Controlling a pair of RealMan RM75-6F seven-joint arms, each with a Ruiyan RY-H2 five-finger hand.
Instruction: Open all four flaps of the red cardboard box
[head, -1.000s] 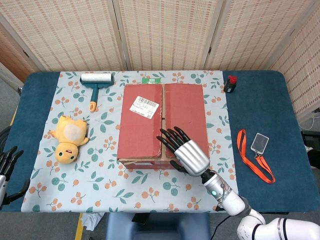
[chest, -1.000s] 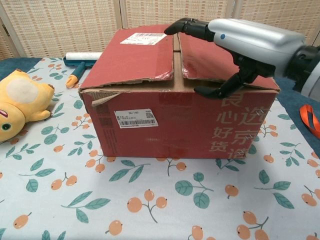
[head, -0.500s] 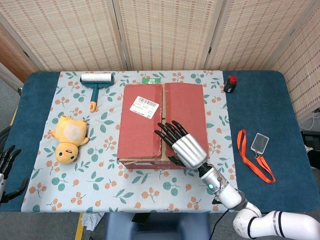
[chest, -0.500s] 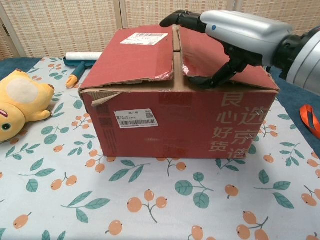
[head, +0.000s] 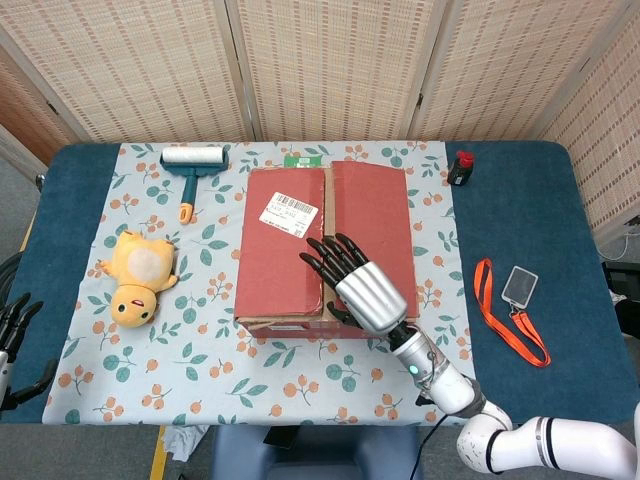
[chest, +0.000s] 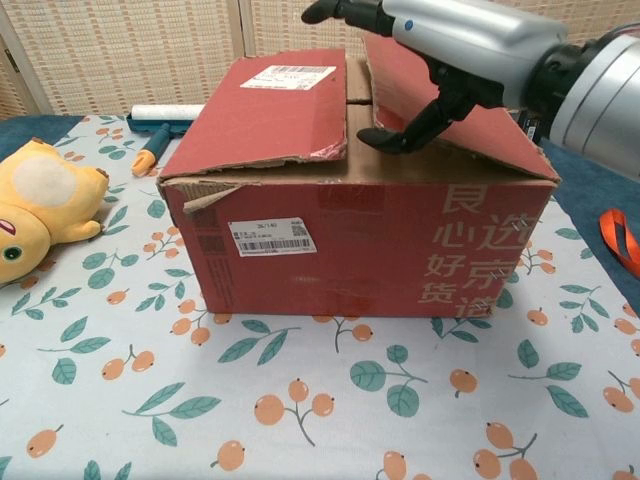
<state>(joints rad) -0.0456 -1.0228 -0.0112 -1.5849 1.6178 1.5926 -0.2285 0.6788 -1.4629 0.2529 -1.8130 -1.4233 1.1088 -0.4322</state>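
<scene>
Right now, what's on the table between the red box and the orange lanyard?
Nothing: between the box and the lanyard, the head view shows bare tablecloth.

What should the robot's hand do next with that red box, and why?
Probably keep lifting: the right hand has its thumb under the inner edge of the right flap of the red box, and that edge is raised a little, while the left flap lies flat. Swinging it outward would open it.

Stuff you can't quite make out

The right hand (head: 362, 285) covers part of the red cardboard box (head: 290, 250) seam, and its visible fingertip is just below the chest view's top edge. The left hand (head: 14, 330) is cropped at the frame's left edge, maybe open. The shipping label (head: 289, 213) text is too small to read.
</scene>
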